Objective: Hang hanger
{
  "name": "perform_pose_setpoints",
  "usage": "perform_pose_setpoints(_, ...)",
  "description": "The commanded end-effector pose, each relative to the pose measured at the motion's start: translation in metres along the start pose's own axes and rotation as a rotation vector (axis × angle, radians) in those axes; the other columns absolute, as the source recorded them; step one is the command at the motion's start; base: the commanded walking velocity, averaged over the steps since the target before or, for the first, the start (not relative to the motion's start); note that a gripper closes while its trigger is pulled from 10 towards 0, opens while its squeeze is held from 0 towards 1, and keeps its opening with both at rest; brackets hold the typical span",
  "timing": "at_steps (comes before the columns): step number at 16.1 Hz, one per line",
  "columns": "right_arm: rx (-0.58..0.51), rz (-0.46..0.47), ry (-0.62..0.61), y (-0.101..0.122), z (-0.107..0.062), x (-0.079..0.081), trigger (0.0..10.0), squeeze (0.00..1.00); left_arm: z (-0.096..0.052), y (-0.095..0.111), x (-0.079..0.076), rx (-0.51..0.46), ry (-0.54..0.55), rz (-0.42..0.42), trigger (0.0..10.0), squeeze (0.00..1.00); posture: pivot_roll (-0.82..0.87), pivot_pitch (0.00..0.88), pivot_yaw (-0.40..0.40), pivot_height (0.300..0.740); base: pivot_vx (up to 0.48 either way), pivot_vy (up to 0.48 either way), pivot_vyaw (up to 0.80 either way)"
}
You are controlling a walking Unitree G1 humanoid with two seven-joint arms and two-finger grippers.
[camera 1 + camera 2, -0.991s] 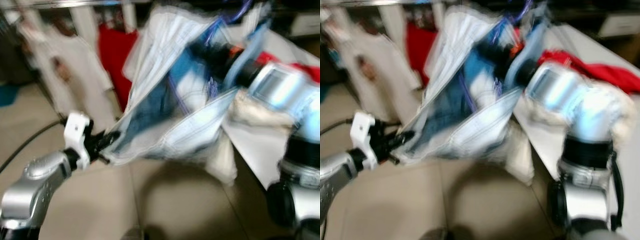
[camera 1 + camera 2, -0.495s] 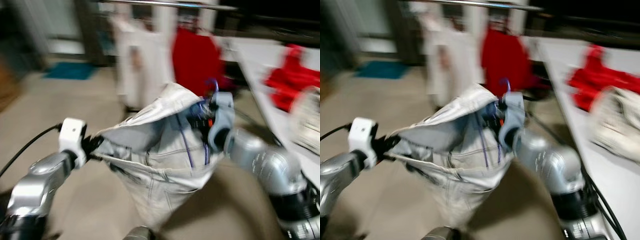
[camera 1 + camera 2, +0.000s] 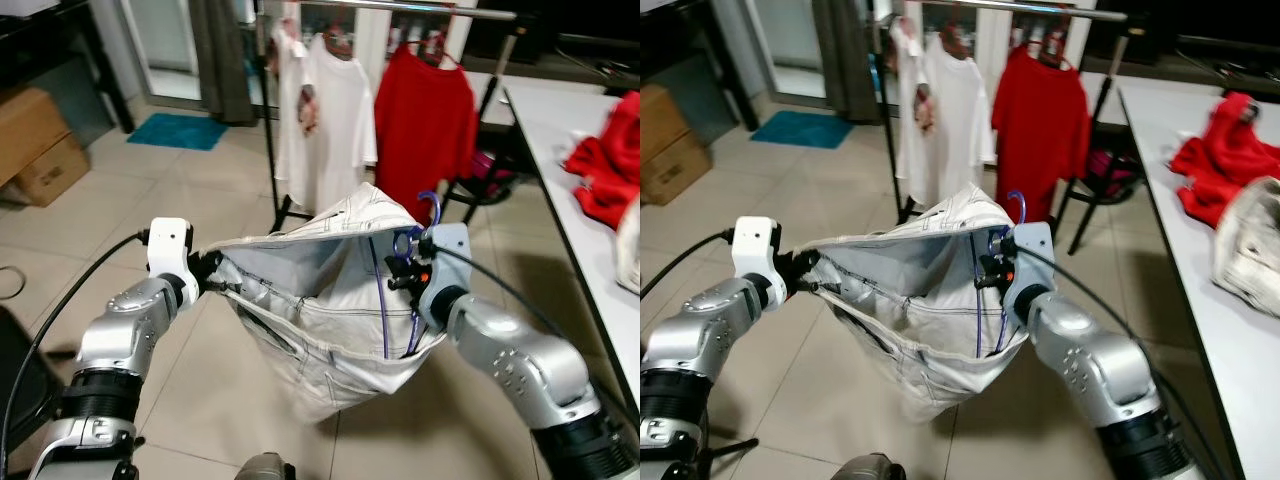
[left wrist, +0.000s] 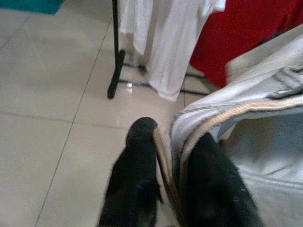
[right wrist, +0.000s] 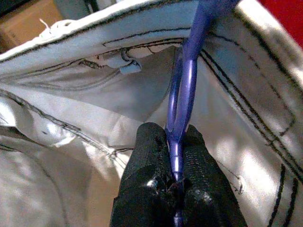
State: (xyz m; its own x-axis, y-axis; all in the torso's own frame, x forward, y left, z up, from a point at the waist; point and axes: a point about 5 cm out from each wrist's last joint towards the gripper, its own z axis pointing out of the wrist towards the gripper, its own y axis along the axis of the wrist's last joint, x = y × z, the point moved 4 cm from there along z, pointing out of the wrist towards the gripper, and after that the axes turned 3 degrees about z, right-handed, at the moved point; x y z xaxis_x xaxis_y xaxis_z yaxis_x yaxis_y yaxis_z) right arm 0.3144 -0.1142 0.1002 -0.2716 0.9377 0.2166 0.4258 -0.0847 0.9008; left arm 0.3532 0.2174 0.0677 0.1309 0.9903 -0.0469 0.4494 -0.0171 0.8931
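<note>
Between the claws, short of the rail, hangs a pale garment on a purple hanger. Right claw clamps the hanger; left claw pinches the hem. Hanging remains undone.

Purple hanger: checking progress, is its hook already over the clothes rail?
No: the purple hanger sits pinched in the right gripper, well below the clothes rail.

Purple hanger between black fingers, inside pale grey-white garment with dark stitching; white shirt and red shirt on black rack; beige tiled floor, teal mat, red cloth.
</note>
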Motion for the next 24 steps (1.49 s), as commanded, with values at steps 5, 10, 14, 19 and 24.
perform_pose_setpoints(5, -0.073, -0.014, -0.065, 0.017, -0.007, -0.013, 10.0, 0.0, 0.003, -0.005, -0.001, -0.011, 0.022, 0.06, 10.0, 1.0, 0.08, 0.025, 0.018, 0.74, 0.0, 0.0, 0.0)
perform_pose_setpoints(10, -0.081, -0.018, -0.063, 0.021, -0.004, -0.01, 10.0, 0.0, -0.011, 0.001, -0.046, -0.11, -0.299, -0.021, 10.0, 1.0, 0.08, 0.03, 0.015, 0.74, 0.0, 0.0, 0.0)
perform_pose_setpoints(14, -0.079, -0.018, -0.054, 0.02, -0.002, -0.008, 10.0, 0.0, -0.02, 0.011, -0.06, -0.155, -0.427, -0.015, 10.0, 1.0, 0.08, 0.027, 0.018, 0.74, 0.0, 0.0, 0.0)
perform_pose_setpoints(19, -0.082, -0.012, -0.071, 0.032, 0.004, -0.003, 10.0, 0.0, -0.042, 0.037, -0.121, -0.235, -0.738, 0.204, 10.0, 1.0, 0.08, 0.03, 0.007, 0.74, 0.0, 0.0, 0.0)
perform_pose_setpoints(24, -0.096, 0.008, -0.079, 0.051, 0.013, 0.006, 10.0, 0.0, -0.04, 0.019, -0.178, -0.119, -1.065, 0.205, 10.0, 0.9, 0.07, 0.028, 0.005, 0.74, 0.0, 0.0, 0.0)
